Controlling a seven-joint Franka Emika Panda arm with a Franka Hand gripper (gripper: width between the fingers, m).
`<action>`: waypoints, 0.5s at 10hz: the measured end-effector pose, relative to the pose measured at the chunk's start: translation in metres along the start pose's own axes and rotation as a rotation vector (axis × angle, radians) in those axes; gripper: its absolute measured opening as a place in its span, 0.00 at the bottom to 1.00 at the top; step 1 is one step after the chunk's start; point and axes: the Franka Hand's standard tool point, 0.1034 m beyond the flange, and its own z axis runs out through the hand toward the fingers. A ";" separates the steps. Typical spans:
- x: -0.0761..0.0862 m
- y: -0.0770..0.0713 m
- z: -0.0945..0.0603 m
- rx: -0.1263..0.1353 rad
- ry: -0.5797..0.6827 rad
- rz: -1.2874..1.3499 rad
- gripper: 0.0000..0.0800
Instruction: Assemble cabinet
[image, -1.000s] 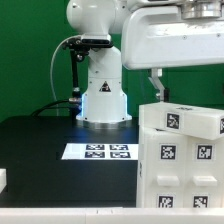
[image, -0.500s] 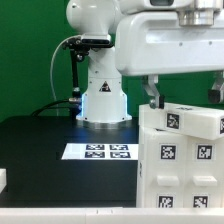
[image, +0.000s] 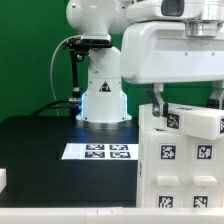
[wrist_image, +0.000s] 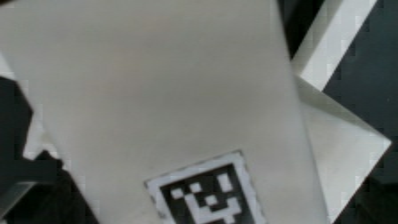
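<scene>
The cabinet (image: 180, 160) is a large white box with several black-and-white tags on its panels, standing on the black table at the exterior view's right. My gripper (image: 189, 102) hangs right over its top, open. One finger (image: 159, 100) is down at the cabinet's near top corner and the other (image: 218, 95) is at the far right, so the top part lies between them. In the wrist view a white cabinet panel (wrist_image: 160, 100) with one tag (wrist_image: 217, 195) fills almost the whole picture. My fingers do not show clearly there.
The marker board (image: 97, 152) lies flat on the table in front of the robot base (image: 102, 100). A small white block (image: 3, 180) shows at the exterior view's left edge. A green wall stands behind.
My gripper has come down over the cabinet's top; its fingers now reach the level of the top panel. The cabinet has not moved.
</scene>
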 end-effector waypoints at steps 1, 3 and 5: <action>0.000 0.000 0.000 0.000 0.000 0.049 0.69; 0.000 0.001 0.000 0.001 0.000 0.249 0.69; 0.001 0.001 0.000 -0.003 0.012 0.448 0.69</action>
